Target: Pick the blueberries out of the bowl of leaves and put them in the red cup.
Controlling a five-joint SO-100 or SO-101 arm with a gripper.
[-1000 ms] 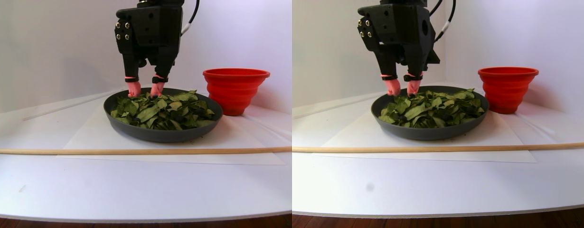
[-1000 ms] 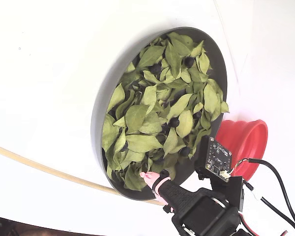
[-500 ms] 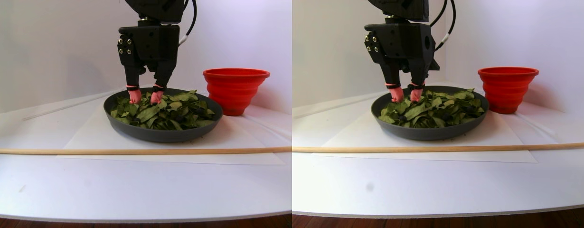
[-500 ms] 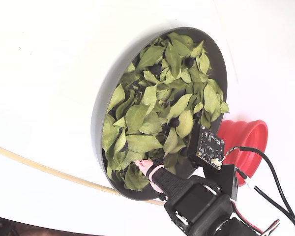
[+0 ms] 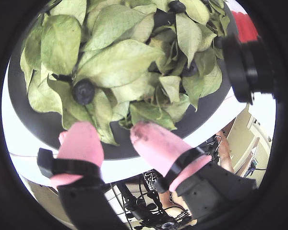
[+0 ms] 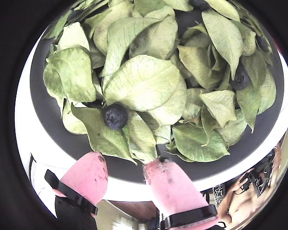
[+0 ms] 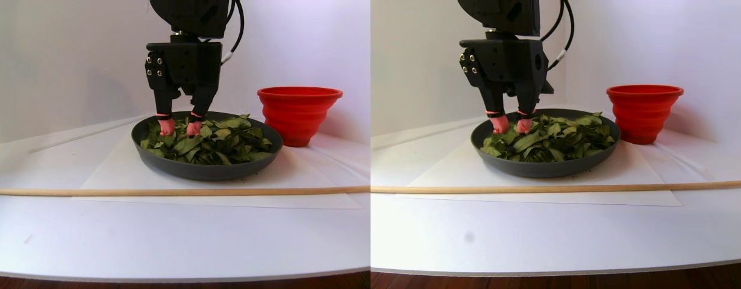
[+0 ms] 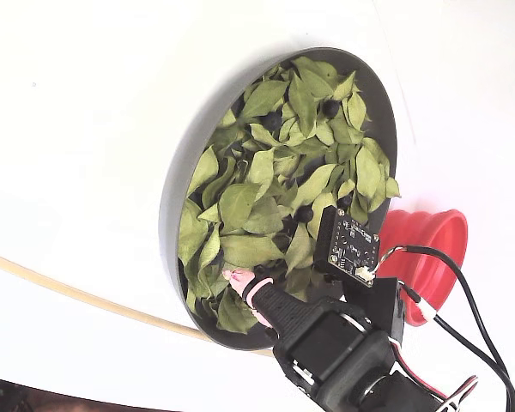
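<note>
The gripper (image 6: 127, 167) is down at the near rim of the bowl (image 6: 53, 139) in a wrist view, its two pink fingertips (image 6: 89, 175) parted with a gap between them and nothing held; one blueberry (image 6: 115, 116) sits just ahead of that gap, resting on the leaves (image 6: 144, 84), not touched by either tip; in the stereo pair view the tips are at the left edge of the leaf pile inside the bowl; more dark berries peek out among the leaves deeper in the bowl; the red cup (image 7: 299, 114) stands upright just right of the bowl there, and a thin wooden stick (image 7: 165, 191) lies across the white table (image 7: 165, 241) in front.
</note>
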